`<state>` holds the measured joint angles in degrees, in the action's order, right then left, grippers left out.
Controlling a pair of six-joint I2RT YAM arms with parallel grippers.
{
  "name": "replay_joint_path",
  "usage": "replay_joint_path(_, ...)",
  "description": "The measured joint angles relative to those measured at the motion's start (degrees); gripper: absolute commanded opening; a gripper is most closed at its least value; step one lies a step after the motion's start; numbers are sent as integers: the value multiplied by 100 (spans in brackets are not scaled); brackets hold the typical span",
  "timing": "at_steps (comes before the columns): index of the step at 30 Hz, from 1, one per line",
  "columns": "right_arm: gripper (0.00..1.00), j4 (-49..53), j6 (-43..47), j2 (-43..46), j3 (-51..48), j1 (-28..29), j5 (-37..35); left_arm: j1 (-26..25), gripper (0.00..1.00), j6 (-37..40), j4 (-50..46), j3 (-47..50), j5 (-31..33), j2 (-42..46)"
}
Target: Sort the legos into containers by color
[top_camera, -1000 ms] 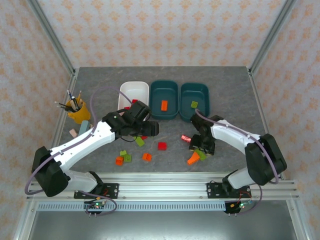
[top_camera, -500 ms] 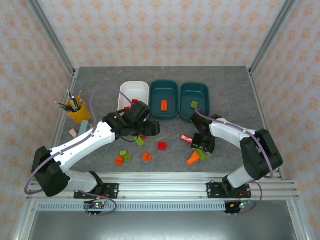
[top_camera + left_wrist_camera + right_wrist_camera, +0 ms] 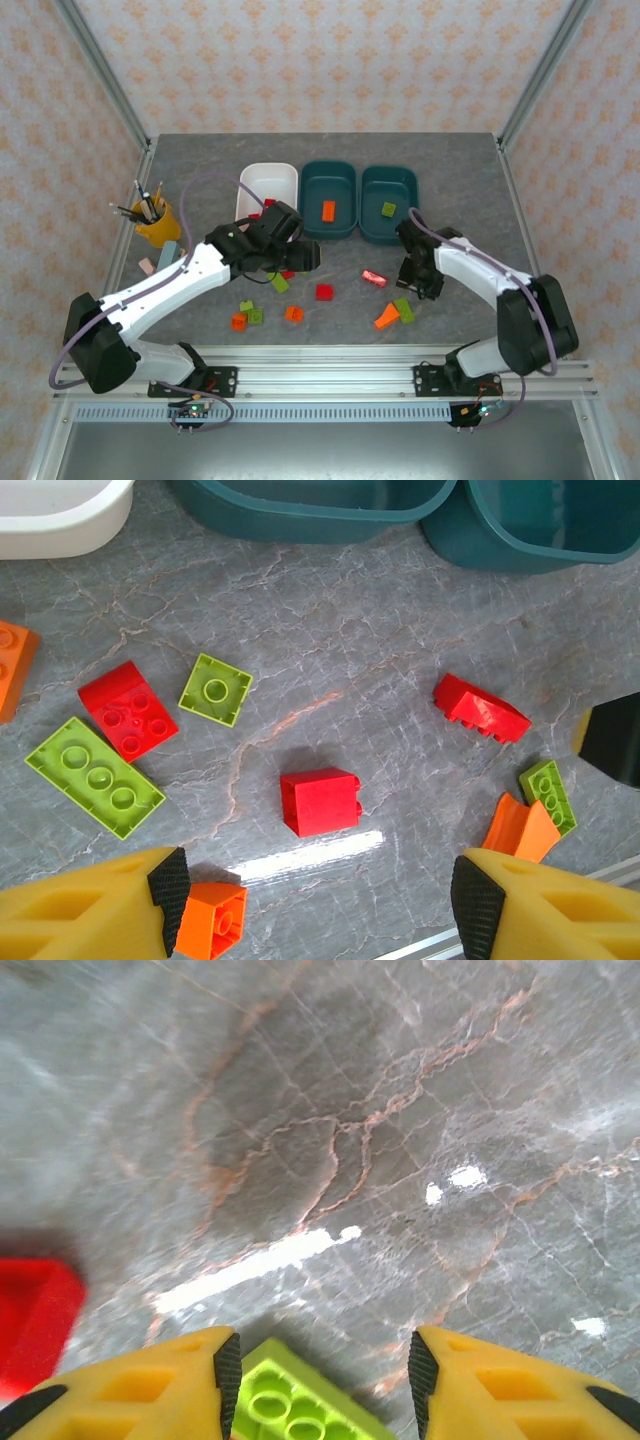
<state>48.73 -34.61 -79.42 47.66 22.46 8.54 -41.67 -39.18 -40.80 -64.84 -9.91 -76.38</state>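
The white tub (image 3: 270,166) holds a red brick (image 3: 256,214), the middle teal tub (image 3: 329,165) an orange brick (image 3: 328,210), the right teal tub (image 3: 390,169) a green brick (image 3: 388,209). The left end effector (image 3: 315,890) is released, and the right end effector (image 3: 320,1370) is near a lime brick (image 3: 300,1405).

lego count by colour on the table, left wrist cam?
Red legos: 3
Orange legos: 3
Lime legos: 3
Total: 9
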Motion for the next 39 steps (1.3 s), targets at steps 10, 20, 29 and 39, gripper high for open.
replay_joint_path(10, 44, 348, -179, 391, -234, 365, 398, -37, 73, 0, 42, -4, -22, -24)
replay_joint_path(20, 42, 350, -177, -203, -258, 323, 490, -90, 73, 0, 133, -81, -37, -166)
replay_joint_path(29, 44, 278, -177, -470, -205, -101, 177, -101, 73, -2, 129, -81, -37, -146)
replay_joint_path(39, 48, 109, -240, -310, -90, -568, 24, -109, 73, -2, 138, -81, -76, -120)
